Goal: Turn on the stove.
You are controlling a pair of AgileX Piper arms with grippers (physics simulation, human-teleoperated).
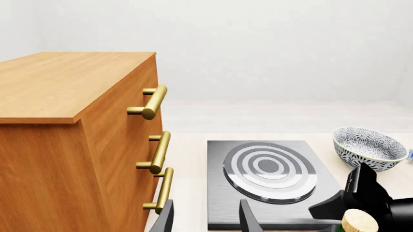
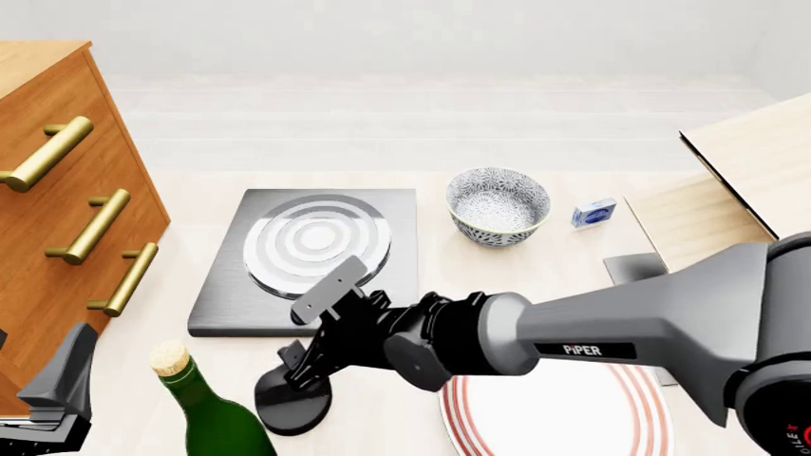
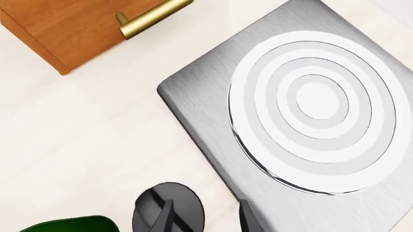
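Observation:
The stove is a dark grey slab with a ringed silver burner; it also shows in the left wrist view and the right wrist view. Its black round knob lies on the table just in front of the slab, next to the green bottle. My right gripper reaches across from the right and hovers over the knob with its fingers apart; one finger lies over the knob's middle. My left gripper is open and empty at the front left, and shows in its own view.
A wooden drawer cabinet with brass handles stands left of the stove. A corked green bottle stands beside the knob. A patterned bowl, a small blue box and a red-rimmed white plate lie to the right.

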